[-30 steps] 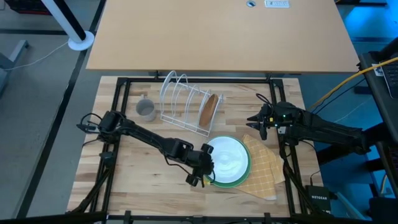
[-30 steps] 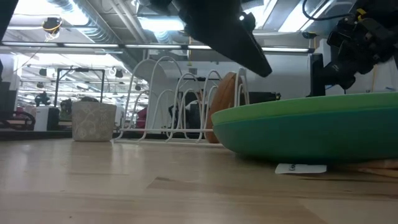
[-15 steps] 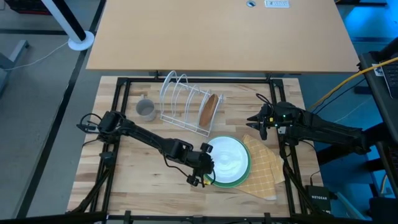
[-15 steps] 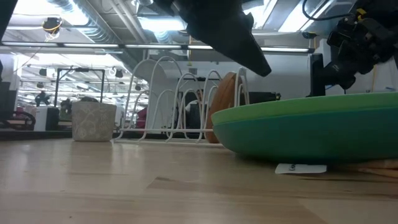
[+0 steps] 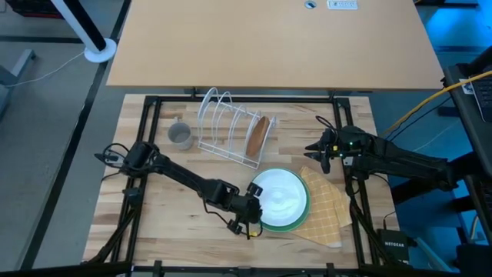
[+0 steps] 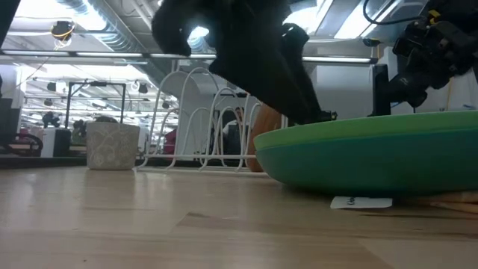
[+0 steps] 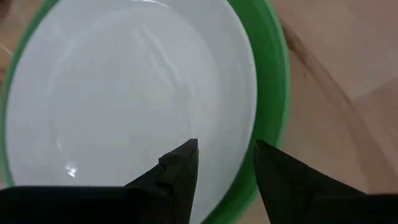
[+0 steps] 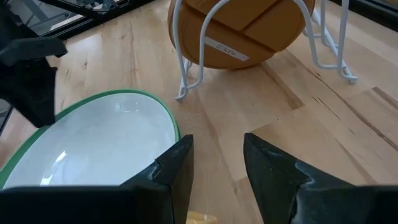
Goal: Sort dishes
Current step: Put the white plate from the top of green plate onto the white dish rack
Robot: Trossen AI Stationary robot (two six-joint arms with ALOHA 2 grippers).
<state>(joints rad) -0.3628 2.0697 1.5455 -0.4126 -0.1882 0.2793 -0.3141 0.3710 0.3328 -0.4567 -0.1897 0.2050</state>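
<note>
A light green plate [image 5: 281,197], pale inside, lies stacked on a teal plate [image 6: 373,170], partly over the yellow checked cloth [image 5: 329,209]. My left gripper [image 5: 250,214] is open at the stack's near-left rim; one finger [image 7: 180,169] is over the plate's inside, the other [image 7: 283,180] outside the rim [image 7: 249,163]. The brown plate [image 5: 259,135] stands on edge in the white wire rack [image 5: 227,123]. The grey mug [image 5: 181,135] stands left of the rack. My right gripper [image 5: 312,151] is open and empty, above the table right of the rack. My left gripper straddles the green plate's near-left rim [image 7: 249,163], coming from the table's left and slanting down. I cannot tell whether either finger touches the plate. The plate lies flat on the teal one.
Bare wooden table lies near and left of the plates [image 5: 177,215]. A black frame runs along the table's edges [image 5: 146,115]. A small white label [image 6: 361,202] lies under the teal plate's edge.
My left gripper has moved down and a little toward the table's near edge, onto the near-left rim of the green plate. The plates have stayed where they were.
</note>
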